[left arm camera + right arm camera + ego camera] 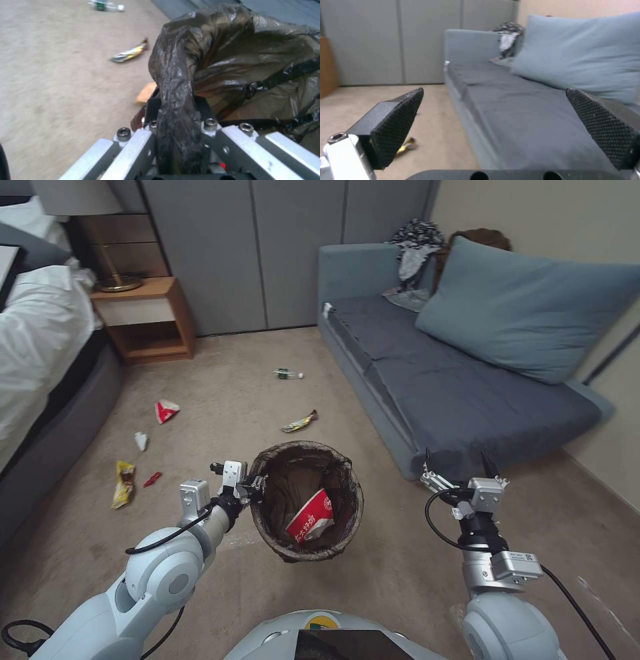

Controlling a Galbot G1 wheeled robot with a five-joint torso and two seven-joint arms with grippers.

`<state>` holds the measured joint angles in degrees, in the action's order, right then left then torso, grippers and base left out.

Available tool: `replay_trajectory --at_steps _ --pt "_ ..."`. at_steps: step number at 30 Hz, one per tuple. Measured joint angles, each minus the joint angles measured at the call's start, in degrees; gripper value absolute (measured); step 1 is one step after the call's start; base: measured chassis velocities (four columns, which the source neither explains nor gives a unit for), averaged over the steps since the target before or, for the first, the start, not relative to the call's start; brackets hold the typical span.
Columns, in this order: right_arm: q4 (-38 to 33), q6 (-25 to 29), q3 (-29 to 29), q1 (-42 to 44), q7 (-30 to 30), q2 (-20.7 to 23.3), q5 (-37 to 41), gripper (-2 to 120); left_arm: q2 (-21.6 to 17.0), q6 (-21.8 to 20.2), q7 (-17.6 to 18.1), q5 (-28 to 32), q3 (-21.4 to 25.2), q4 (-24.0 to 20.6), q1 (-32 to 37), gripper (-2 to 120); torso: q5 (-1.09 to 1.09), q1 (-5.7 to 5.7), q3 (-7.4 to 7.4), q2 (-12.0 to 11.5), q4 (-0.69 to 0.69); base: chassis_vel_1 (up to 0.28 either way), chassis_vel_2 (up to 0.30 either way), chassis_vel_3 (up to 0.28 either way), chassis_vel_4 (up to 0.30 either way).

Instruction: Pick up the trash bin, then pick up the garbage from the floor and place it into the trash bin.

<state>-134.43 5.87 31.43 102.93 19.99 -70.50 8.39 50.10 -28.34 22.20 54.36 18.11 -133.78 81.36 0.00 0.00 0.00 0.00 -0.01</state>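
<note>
Your left end effector [252,488] is clamped on the rim of the bin [308,500] at frame centre, a red cup [311,517] inside. Your right end effector [457,465], centre-right beside the sofa [467,400], stands apart, holding nothing.

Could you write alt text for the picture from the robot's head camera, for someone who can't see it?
The robot's left gripper holds a bag-lined trash bin by its rim above a beige carpet, a red-and-white cup inside. Its right gripper is open and empty beside a grey sofa. Wrappers, red scraps and a small bottle lie scattered on the floor.
</note>
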Motion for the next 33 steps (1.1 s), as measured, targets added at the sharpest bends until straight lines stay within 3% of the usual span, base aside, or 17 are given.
replay_trajectory --at_steps 14,21,33 --pt "0.2 0.0 -0.3 -0.2 0.0 -0.2 -0.1 100 0.2 0.5 0.0 -0.8 -0.3 0.5 -0.5 5 0.0 0.0 0.0 0.0 0.04 0.114 0.117 0.113 0.118" --pt "0.3 0.0 -0.5 -0.3 0.0 -0.4 -0.2 100 0.4 0.7 -0.1 -1.0 -0.3 0.6 -0.5 5 0.0 0.0 0.0 0.0 -0.02 0.011 0.015 0.022 0.006" --pt "0.1 0.0 -0.7 -1.2 1.2 -0.5 0.7 100 1.2 0.9 0.5 -1.1 0.6 0.4 0.1 5 0.0 0.0 0.0 0.0 0.01 0.0 0.0 0.0 0.0"
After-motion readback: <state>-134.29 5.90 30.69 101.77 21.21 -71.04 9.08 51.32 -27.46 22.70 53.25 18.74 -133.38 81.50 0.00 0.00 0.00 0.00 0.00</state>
